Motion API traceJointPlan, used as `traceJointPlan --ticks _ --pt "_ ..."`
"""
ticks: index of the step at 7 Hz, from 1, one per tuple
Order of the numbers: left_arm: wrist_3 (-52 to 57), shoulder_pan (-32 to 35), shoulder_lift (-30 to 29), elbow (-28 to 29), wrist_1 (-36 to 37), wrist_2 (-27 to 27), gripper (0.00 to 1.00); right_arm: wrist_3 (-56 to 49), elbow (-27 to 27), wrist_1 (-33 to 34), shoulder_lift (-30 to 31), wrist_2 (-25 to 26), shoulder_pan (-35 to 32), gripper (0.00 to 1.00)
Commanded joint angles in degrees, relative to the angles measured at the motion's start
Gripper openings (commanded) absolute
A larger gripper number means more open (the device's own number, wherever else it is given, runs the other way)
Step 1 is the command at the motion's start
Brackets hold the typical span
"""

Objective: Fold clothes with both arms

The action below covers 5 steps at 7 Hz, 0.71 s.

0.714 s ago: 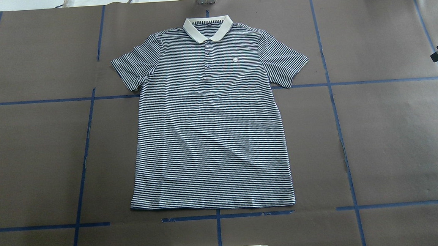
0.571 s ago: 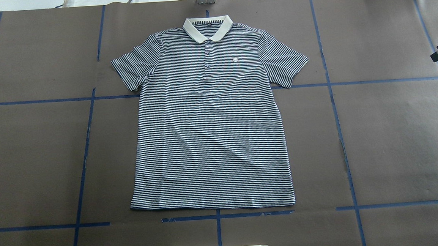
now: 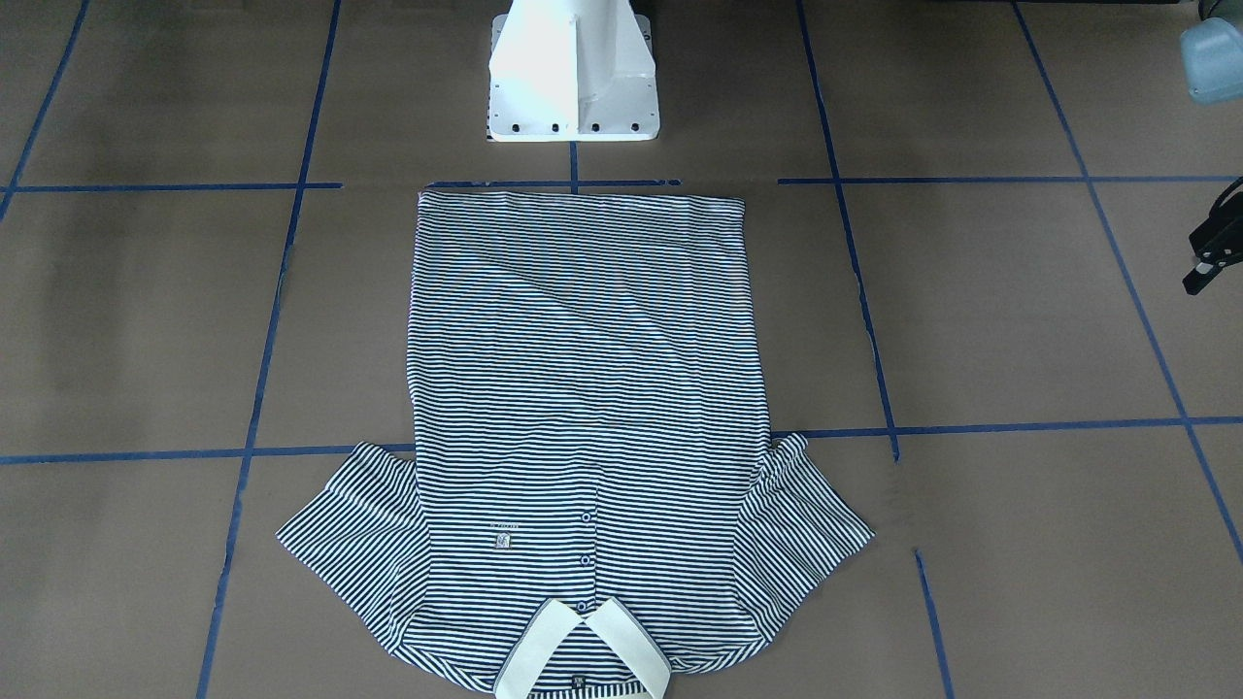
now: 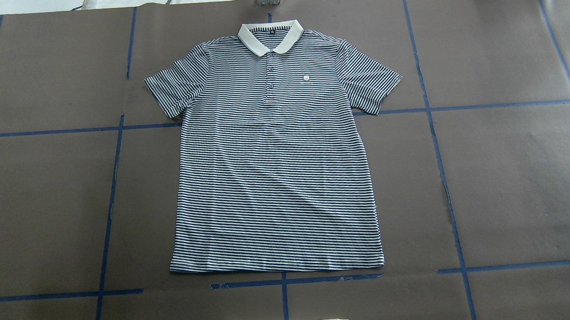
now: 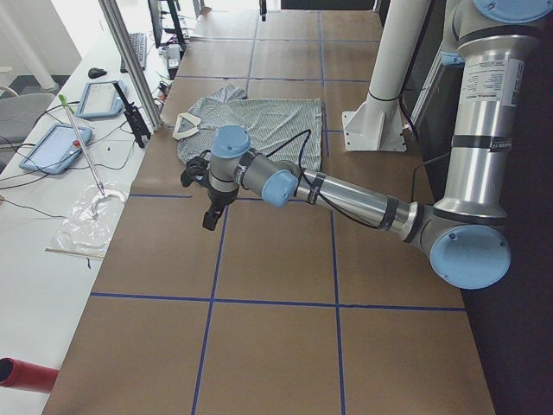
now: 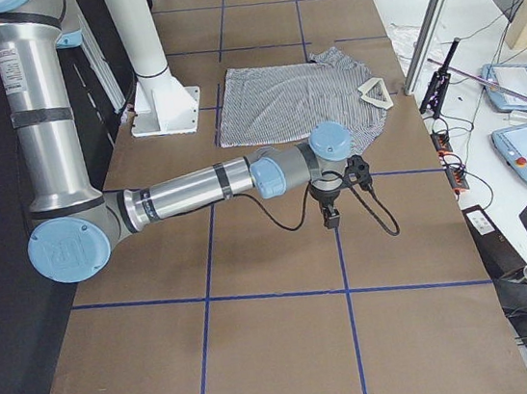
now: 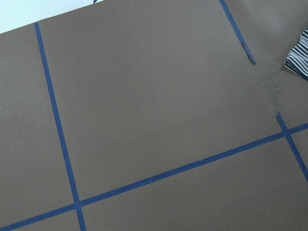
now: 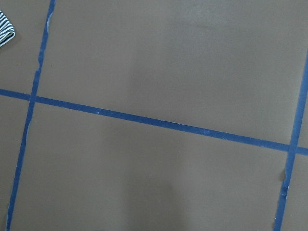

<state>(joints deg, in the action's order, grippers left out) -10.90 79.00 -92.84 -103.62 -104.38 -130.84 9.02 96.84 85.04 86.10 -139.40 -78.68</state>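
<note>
Left tool (image 5: 210,218): black, slim fingers pointing down over bare table (image 4: 513,175), well off the shirt on the robot's left. Spread or pressed together, cannot tell.
Right tool (image 6: 330,215): same build, hanging on the robot's right. Finger state, cannot tell.
Left arm (image 5: 346,194) and right arm (image 6: 195,191): smooth silver tubes, pale blue caps.
Polo shirt (image 4: 276,170): thin navy-white stripes, soft knit, flat at mid-table, sleeves splayed. Cream collar (image 4: 270,37) at the far edge, hem near the white pedestal (image 3: 573,78).
Table matte brown, with a blue tape grid (image 4: 431,121).
</note>
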Motion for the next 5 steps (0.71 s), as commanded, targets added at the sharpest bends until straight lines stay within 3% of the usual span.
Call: traceJointPlan --ticks 1,3,5 --pt "0.1 -0.1 0.5 0.9 -0.7 -0.3 1.00 0.7 -4.4 -6.1 -3.3 -0.9 5.7 1.00" --pt "0.1 -0.1 0.6 0.6 -0.7 -0.4 1.00 13.6 -16.3 -9.7 -18.1 -0.3 11.2 1.00" --pt "0.1 0.0 0.6 0.3 -0.7 -0.4 1.00 24.7 -20.3 -9.7 -27.3 7.5 15.6 1.00"
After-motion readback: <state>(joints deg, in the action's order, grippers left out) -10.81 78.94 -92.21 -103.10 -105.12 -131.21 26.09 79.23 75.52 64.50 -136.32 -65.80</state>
